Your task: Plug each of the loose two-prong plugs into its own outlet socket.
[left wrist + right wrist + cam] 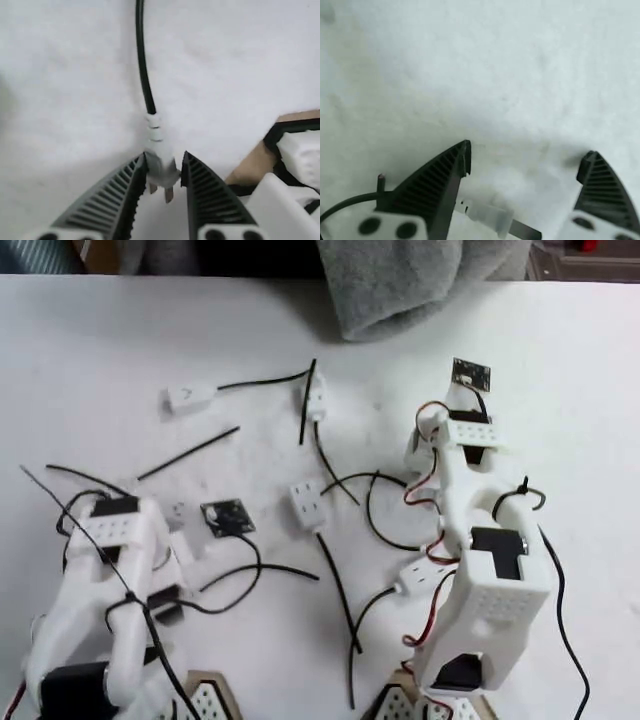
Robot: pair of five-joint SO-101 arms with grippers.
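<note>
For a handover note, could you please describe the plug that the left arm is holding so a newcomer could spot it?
Start at the flat white table, then the left gripper with ribbed dark grey fingers. Clamped between them is a small pale grey two-prong plug on a black cord; another white plug lies loose.

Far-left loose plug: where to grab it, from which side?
Grip the white body of the far-left plug across its short width, coming from above. It lies flat on the table, and its cable leaves one end, so stay off that end.
</note>
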